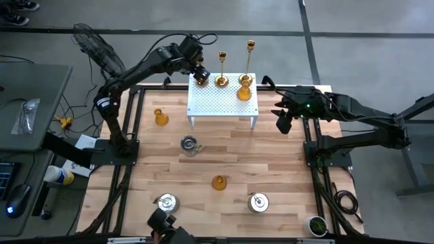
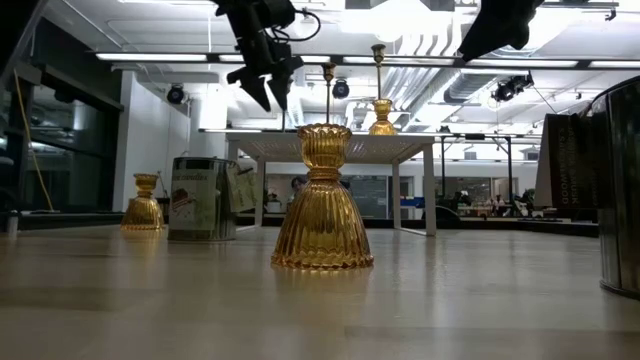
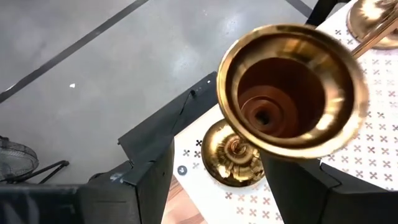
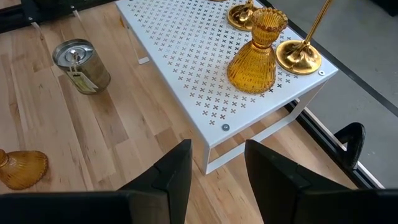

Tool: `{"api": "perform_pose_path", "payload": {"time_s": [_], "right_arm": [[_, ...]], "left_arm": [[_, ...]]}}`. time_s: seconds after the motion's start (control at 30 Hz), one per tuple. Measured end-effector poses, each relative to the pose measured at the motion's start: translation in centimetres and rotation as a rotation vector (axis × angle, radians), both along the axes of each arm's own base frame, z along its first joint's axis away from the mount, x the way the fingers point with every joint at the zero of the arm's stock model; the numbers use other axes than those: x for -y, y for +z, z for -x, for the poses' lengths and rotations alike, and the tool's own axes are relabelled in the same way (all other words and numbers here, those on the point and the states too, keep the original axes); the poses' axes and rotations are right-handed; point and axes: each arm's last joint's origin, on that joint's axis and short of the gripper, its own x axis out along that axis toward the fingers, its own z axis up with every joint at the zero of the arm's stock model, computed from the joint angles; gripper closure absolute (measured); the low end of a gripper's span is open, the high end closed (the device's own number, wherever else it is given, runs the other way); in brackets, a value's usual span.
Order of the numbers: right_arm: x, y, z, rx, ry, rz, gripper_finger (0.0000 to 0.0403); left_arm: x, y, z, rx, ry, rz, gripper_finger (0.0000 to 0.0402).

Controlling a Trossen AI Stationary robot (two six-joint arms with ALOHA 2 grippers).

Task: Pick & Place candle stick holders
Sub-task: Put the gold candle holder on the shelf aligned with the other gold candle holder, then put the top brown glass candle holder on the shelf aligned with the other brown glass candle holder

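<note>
Left hand (image 1: 200, 76): over the rack's 10 o'clock corner, fingers parted around a short gold candlestick (image 3: 292, 93) without squeezing it; released. The left wrist view looks down into its cup, with its round base (image 3: 235, 154) standing on the rack.
Amber cup, left (image 1: 161, 117): on the table at 9 o'clock from the rack, well apart from it.
Silvery pot, centre (image 1: 190, 144): on the table just past the rack's 7 o'clock leg, a tag hanging on its side.
Silvery pot, near left (image 1: 167, 202): toward the table's 7 o'clock edge.
White rack (image 1: 210, 102): a perforated stand on four legs, at 12 o'clock on the table.
Gold candlestick, middle (image 1: 222, 68): upright on the rack's far edge, just beside the left hand.
Amber cup, centre (image 1: 219, 182): on the table at 6 o'clock from the rack; closest amber cup in the low view (image 2: 322, 200).
Amber cup on rack (image 1: 244, 90): upright near the rack's 2 o'clock corner, just beside the tall candlestick's base.
Tall gold candlestick (image 1: 250, 57): upright at the rack's 1 o'clock corner.
Silvery pot, near right (image 1: 258, 202): toward the table's 5 o'clock edge.
Right hand (image 1: 283, 122): hovering at 3 o'clock from the rack, fingers apart, grasping nothing.
</note>
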Motion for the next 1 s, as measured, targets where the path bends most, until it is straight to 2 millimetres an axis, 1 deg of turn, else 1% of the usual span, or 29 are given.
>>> {"api": "perform_pose_path", "payload": {"time_s": [0.17,0.37,0.6,0.77,0.87,0.93,1.0], "right_arm": [[0.0,0.0,0.0,0.0,0.0,0.0,0.0263],[0.0,0.0,0.0,0.0,0.002,-0.002,0.0263],[0.0,0.0,0.0,-0.001,0.003,-0.003,0.0263],[0.0,0.0,0.0,-0.001,0.002,-0.003,0.0263],[0.0,0.0,0.0,-0.001,0.003,-0.003,0.0263],[0.0,0.0,0.0,-0.001,0.002,-0.003,0.0263],[0.0,0.0,0.0,-0.001,0.003,-0.003,0.0263]], "left_arm": [[0.3,0.5,0.4,0.006,-0.001,-0.004,0.0169],[0.6,0.4,0.7,-0.007,-0.015,0.027,0.0169],[1.0,0.8,1.2,-0.012,-0.023,0.042,0.0169],[1.9,1.4,2.3,-0.047,-0.022,0.069,0.0172],[2.6,2.2,3.2,-0.048,-0.023,0.072,0.019],[3.1,2.6,3.8,-0.044,-0.034,0.084,0.0215],[3.3,2.9,4.1,-0.037,-0.042,0.091,0.0248]]}}
